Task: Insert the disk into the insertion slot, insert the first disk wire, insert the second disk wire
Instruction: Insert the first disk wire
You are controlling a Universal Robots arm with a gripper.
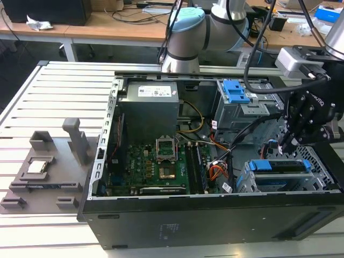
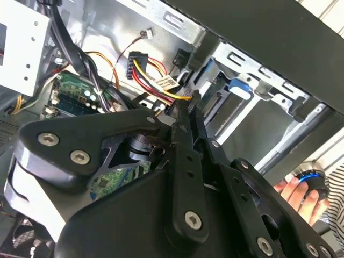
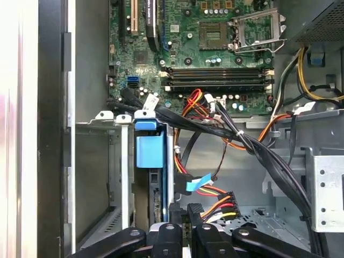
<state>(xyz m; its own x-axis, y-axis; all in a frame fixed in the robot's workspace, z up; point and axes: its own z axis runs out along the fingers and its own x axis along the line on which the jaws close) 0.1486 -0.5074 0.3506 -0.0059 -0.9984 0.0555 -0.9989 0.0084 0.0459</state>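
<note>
The disk (image 1: 282, 167) lies inside the insertion slot (image 1: 248, 183), the low grey cage at the exterior view's right front of the open computer case. Its blue carrier (image 3: 149, 151) shows at the cage mouth. My gripper (image 1: 284, 147) hangs just behind that cage, at the disk's rear end. Its fingers (image 3: 180, 228) are shut on a black connector (image 3: 196, 210) that carries red, yellow and orange wires (image 3: 217, 207). In the second wrist view the gripper (image 2: 188, 105) tips meet where the same coloured wires (image 2: 156, 80) end, close to the cage (image 2: 258, 80).
A taller grey cage with a blue latch (image 1: 236, 94) stands behind the gripper. Black cable bundles (image 3: 258, 150) cross between the motherboard (image 1: 156, 166) and the cages. The power supply (image 1: 148, 105) sits at the back. A person's hand (image 2: 295, 191) rests outside the case.
</note>
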